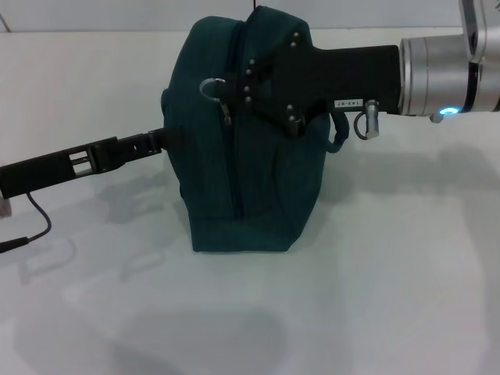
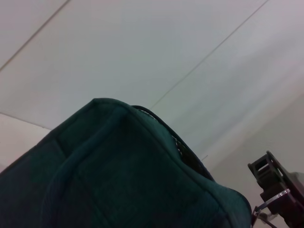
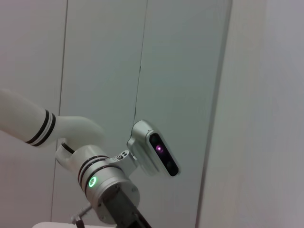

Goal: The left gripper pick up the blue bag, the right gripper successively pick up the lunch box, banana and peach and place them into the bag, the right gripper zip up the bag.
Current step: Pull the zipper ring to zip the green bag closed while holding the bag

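White worktop [image 1: 406,258], plain pale wall behind; nothing else on it.

Blue bag [image 1: 242,180] stands upright mid-worktop, zipper line running down the face toward the camera and looking closed along most of what shows. Lunch box, banana and peach not visible anywhere, so judged already inside.

Left gripper [image 1: 152,142] reaches in from the left and meets the bag's left side; whether its jaws are spread or pinching fabric cannot be told, the tips are lost against the dark cloth. Left wrist view only shows the bag's top corner close up and part of the right gripper.

Right gripper [image 1: 258,82] comes in from the right, over the bag's upper part, holding the metal ring zipper pull [image 1: 212,87] at its fingertips. Jaws are shut; linkage overlaps the bag and the tips don't separate out. Right wrist view points at the wall and the other arm, no help.

Step in hand, judged: zipping, last stage. Next move keeps the hold on the ring and needs a pull along the zipper track while the left side braces the bag against tipping.
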